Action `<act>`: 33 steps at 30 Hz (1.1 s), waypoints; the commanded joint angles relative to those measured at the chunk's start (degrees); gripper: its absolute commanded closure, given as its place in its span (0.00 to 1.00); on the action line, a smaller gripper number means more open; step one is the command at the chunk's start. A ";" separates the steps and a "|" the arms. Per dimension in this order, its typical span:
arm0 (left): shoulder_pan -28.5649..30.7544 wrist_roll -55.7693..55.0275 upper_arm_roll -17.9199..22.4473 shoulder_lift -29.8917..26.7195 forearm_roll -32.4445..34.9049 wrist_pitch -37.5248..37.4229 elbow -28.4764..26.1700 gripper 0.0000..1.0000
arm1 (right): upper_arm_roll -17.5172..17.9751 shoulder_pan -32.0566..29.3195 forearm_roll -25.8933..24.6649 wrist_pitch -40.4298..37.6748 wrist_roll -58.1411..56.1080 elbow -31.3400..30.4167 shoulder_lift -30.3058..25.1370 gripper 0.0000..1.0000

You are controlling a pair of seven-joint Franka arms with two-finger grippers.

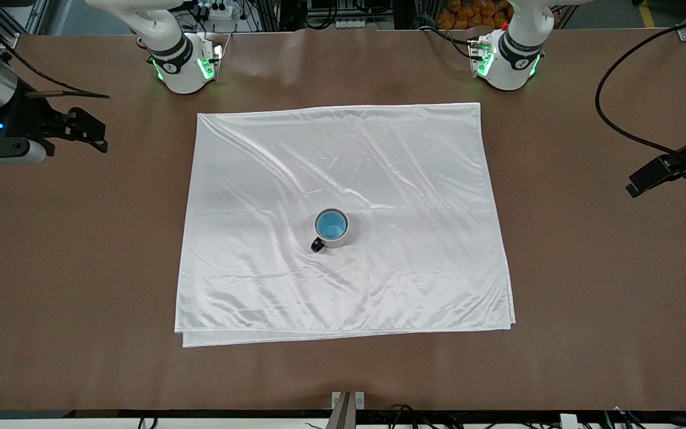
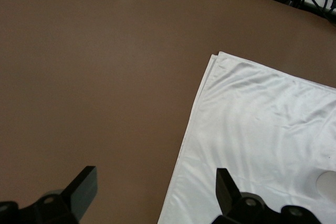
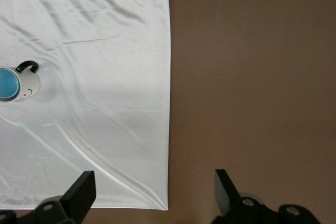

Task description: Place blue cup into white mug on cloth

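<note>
Where nested, blue cup (image 1: 331, 225) mostly hidden

I find no legible text, label, brand, number or sign in any view. The white mug (image 1: 333, 229), the blue cup (image 1: 331, 225) seated in it, the cloth (image 1: 343, 179) and the bare counter (image 1: 587, 268) carry no readable marking. A small dark mark shows on the mug's wall in my right wrist view, but I cannot make it out as lettering.
</note>
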 commanded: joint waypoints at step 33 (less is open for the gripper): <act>1.78 14.86 -0.45 -7.34 -2.18 6.02 -9.19 0.00 | -0.43 0.28 0.53 -1.76 -0.33 0.02 -0.71 0.00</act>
